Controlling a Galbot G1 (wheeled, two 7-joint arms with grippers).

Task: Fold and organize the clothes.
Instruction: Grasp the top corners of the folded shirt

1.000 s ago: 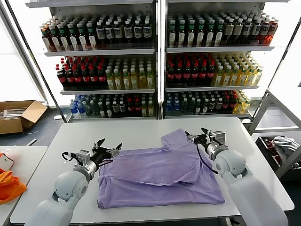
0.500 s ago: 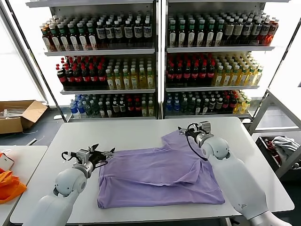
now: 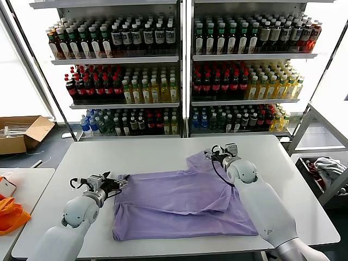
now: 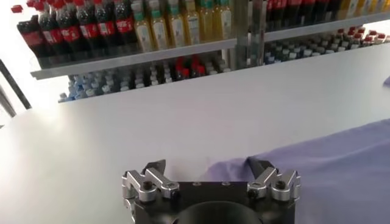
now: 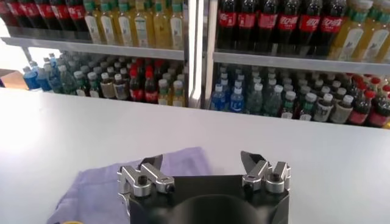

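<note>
Two open grippers, left gripper (image 3: pixel 118 179), right gripper (image 3: pixel 213 154), one lavender T-shirt (image 3: pixel 182 204), one table (image 3: pixel 152 155)

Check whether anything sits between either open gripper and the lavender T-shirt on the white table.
Nothing visible does. The left gripper is open at the far-left corner of the lavender cotton T-shirt; the right gripper is open at its far sleeve. Only bare white table surrounds the cloth.

legible brand text on some of the shelved bottles (image 3: pixel 217 38)
</note>
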